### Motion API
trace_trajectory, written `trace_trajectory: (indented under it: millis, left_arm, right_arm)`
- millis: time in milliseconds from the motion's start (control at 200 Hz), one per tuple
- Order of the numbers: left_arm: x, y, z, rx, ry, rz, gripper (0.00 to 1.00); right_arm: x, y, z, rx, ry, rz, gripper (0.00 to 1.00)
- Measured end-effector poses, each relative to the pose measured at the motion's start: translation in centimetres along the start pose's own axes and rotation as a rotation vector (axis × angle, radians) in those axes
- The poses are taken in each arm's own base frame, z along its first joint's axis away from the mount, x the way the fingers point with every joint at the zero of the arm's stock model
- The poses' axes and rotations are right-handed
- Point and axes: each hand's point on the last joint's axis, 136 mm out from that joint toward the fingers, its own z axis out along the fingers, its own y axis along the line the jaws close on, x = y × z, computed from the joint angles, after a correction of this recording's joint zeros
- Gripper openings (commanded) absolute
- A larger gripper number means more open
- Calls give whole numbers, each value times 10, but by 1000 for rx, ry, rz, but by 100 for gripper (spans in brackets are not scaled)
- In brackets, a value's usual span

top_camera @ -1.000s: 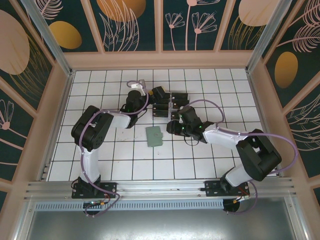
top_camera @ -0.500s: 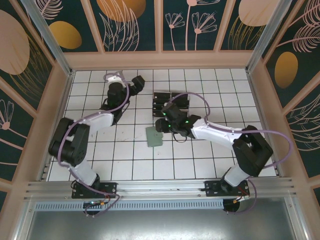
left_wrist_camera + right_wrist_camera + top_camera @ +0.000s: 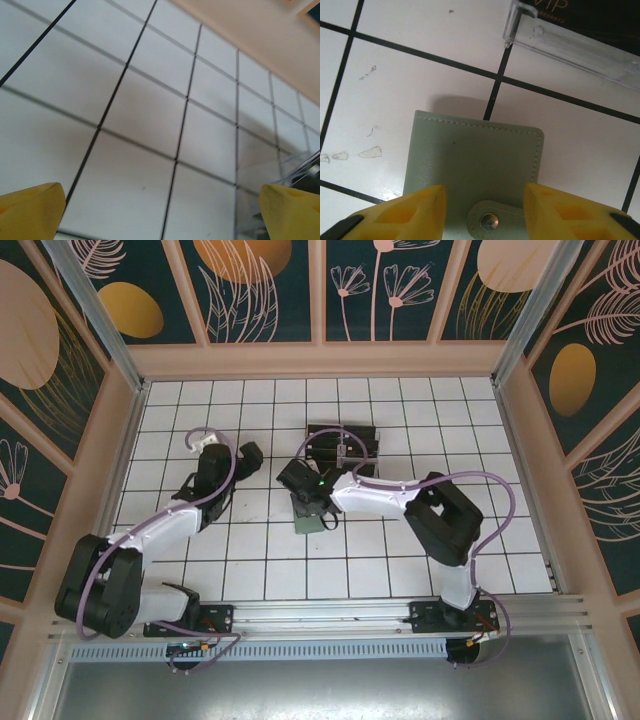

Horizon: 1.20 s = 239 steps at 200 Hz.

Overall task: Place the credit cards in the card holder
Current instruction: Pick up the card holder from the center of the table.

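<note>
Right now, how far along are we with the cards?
Nothing looks done: the card holder lies snapped shut on the tiles, and the credit cards sit in the clear rack. In hand: the right gripper hovers open over the holder's tab; the left gripper is open over bare tiles. Left: open the holder, load every card.

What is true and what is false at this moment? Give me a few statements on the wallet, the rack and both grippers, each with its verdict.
1. The card holder lies closed and flat on the tiles. True.
2. The left gripper holds a card. False: its jaws stand wide open, with bare floor between them.
3. The right gripper has a finger on either side of the holder's snap tab. True.
4. The clear rack is empty. False: a black card sits in it.
</note>
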Motion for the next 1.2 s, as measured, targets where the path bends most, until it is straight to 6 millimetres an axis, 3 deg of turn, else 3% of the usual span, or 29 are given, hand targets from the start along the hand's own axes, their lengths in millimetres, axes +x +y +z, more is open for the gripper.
trace_trajectory:
  millis: [125,756,1196]
  left_arm:
    - [6,10,-7,-16,6,-7,99]
    - [5,10,-11,-8,-2,-16,99]
    - [5,10,-11,-7,-2,-16,99]
  right_arm:
    - [2,0,1,39,1,-25,44]
    - [12,-14,3,107,18,-28,40]
    - [21,-5,1,106,17,-50,43]
